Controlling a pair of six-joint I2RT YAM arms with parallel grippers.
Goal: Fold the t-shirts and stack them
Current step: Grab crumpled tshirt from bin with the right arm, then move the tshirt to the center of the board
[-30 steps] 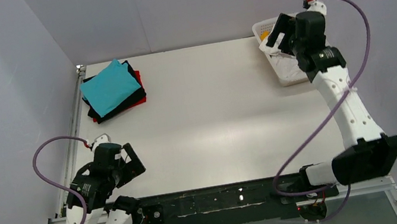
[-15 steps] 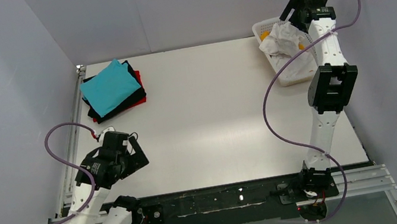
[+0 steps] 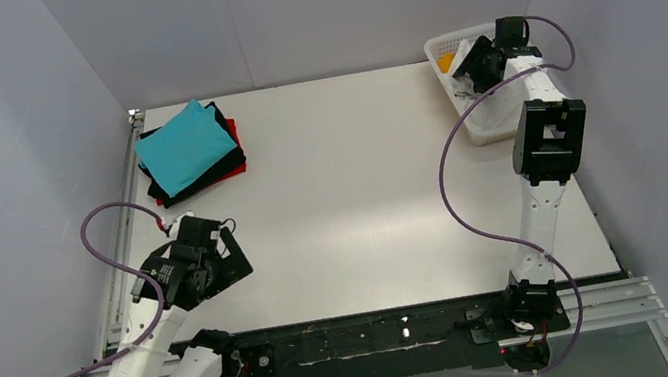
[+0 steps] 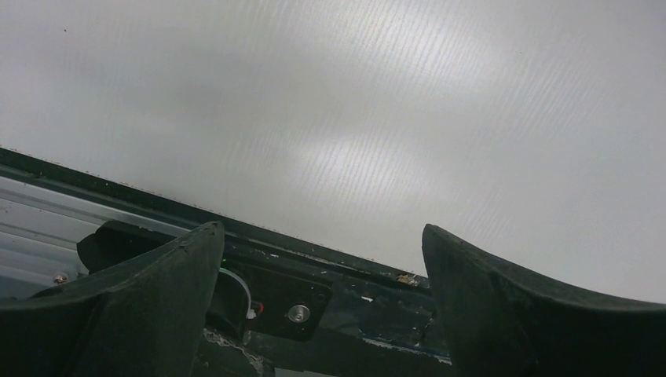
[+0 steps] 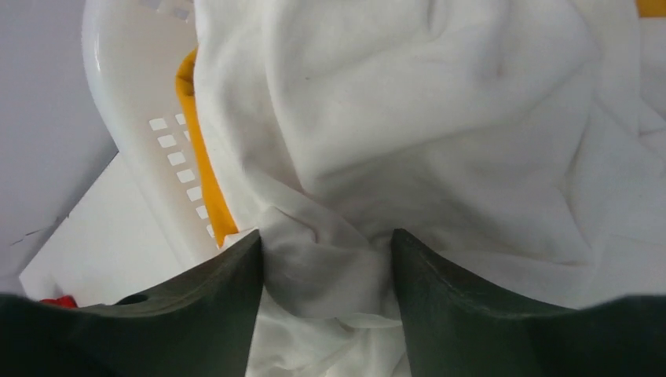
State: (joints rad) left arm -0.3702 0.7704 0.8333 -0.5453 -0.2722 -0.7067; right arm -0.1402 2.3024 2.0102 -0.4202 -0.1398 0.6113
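Note:
A crumpled white t-shirt [image 5: 432, 118] fills the white lattice basket [image 5: 126, 118], with an orange t-shirt [image 5: 200, 149] tucked under it at the basket wall. My right gripper [image 5: 325, 234] is pushed down into the white cloth, its jaws part-way in and a raised fold of cloth lying between the fingers. From above, the right gripper [image 3: 477, 64] sits over the basket [image 3: 434, 49] at the far right. A teal t-shirt [image 3: 185, 146] tops a folded stack with black [image 3: 207, 176] and red [image 3: 234, 133] ones at the far left. My left gripper [image 4: 322, 228] hangs open and holds nothing.
The left gripper [image 3: 221, 267] hovers low over the near left of the white table [image 3: 361, 194], its fingers pointing back at the black mounting rail [image 4: 314, 306] along the near edge. Grey walls close in the left, back and right sides.
The right arm stretched out and dropped its gripper into the basket, and its jaws narrowed around a fold of white cloth. The left arm rose and shifted slightly right.

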